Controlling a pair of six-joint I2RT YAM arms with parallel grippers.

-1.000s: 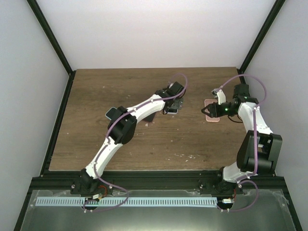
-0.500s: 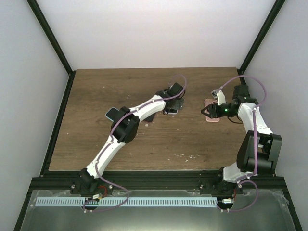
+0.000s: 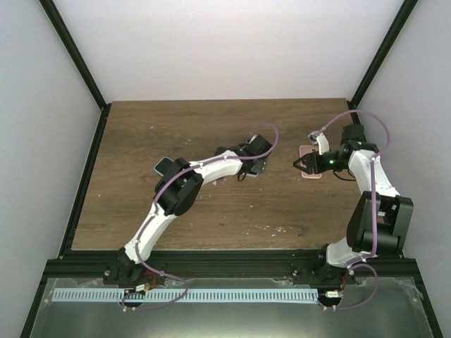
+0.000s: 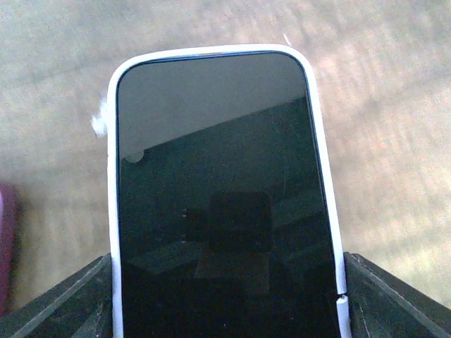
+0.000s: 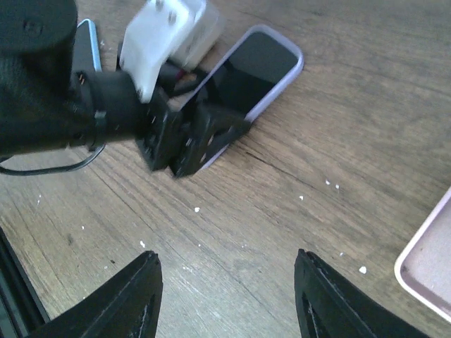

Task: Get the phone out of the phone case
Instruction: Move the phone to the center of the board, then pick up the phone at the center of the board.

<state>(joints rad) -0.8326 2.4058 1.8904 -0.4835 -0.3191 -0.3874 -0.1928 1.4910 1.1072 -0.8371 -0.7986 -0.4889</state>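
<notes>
The phone has a black screen and a pale rim. My left gripper is shut on its near end, one finger on each long side. It also shows in the right wrist view, tilted with its far end low over the wood, and in the top view at mid-table. The empty pink case lies at the right, its corner also in the right wrist view. My right gripper hangs open and empty beside the case's left edge, over bare wood.
A second flat device with a blue rim lies on the table left of the left arm's elbow, also seen in the right wrist view. White crumbs dot the wooden table. Black frame posts stand at the back corners.
My left gripper has shifted slightly toward the near side with the phone and turned a little. The right gripper has stayed almost still by the pink case.
</notes>
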